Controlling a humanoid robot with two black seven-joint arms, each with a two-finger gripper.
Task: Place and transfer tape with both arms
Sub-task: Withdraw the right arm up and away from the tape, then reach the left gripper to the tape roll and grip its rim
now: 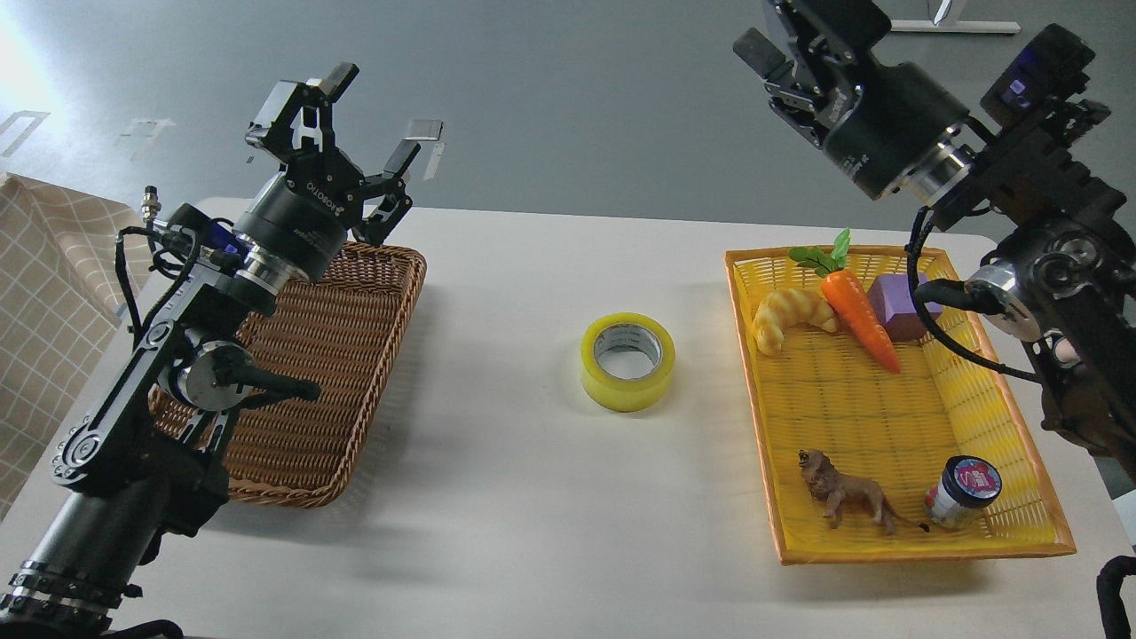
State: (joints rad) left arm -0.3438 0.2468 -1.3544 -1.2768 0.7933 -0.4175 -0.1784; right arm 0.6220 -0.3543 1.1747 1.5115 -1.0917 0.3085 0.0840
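Observation:
The tape [627,359], a yellow roll with a grey-white core, lies flat on the white table [515,497], midway between the two baskets, with nothing touching it. My left gripper [359,133] is open and empty, raised above the far end of the brown wicker basket [346,373], well left of the tape. My right gripper [768,27] is high at the top right, above the far end of the yellow tray [754,399]. It looks open and empty, and its upper finger is cut off by the frame's top edge.
The yellow tray holds a croissant [788,315], a carrot [859,315], a purple cube [896,302], a toy lion [843,497] and a small jar with a red-blue lid [963,491]. The wicker basket holds nothing. A checked cloth [44,293] hangs at the left.

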